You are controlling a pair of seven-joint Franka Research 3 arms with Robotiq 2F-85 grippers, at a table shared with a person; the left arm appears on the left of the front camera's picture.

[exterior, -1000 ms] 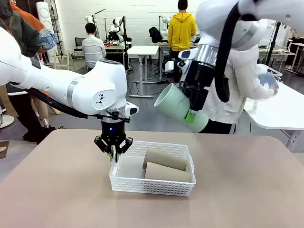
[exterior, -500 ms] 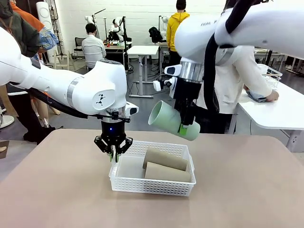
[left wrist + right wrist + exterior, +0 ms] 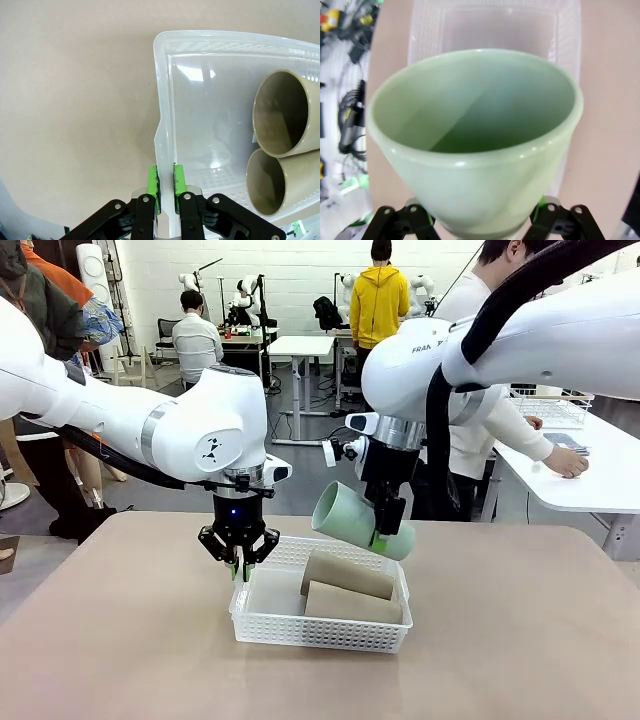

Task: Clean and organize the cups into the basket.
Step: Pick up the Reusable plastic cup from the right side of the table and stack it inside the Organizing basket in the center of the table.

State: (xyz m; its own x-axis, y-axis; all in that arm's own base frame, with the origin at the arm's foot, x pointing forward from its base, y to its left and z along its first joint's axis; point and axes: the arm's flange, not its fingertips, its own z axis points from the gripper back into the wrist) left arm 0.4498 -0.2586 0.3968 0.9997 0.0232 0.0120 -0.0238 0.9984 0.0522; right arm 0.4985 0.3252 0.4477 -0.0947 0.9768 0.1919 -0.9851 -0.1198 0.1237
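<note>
The mint-green cup (image 3: 360,522) is held tilted above the basket (image 3: 320,625) by the right pincer (image 3: 388,537); the basket's left rim is pinched by the downward-pointing left pincer (image 3: 238,567).

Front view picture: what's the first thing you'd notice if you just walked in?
The pale mint-green cup, tipped on its side in the air above the far side of the white lattice-mesh plastic basket, held by the right gripper. Two plain beige-brown cups already lie on their sides in the basket's right half. The left gripper pinches the basket's left rim with its fingers.

"FRA" lettering on right arm (image 3: 440,345)
</note>
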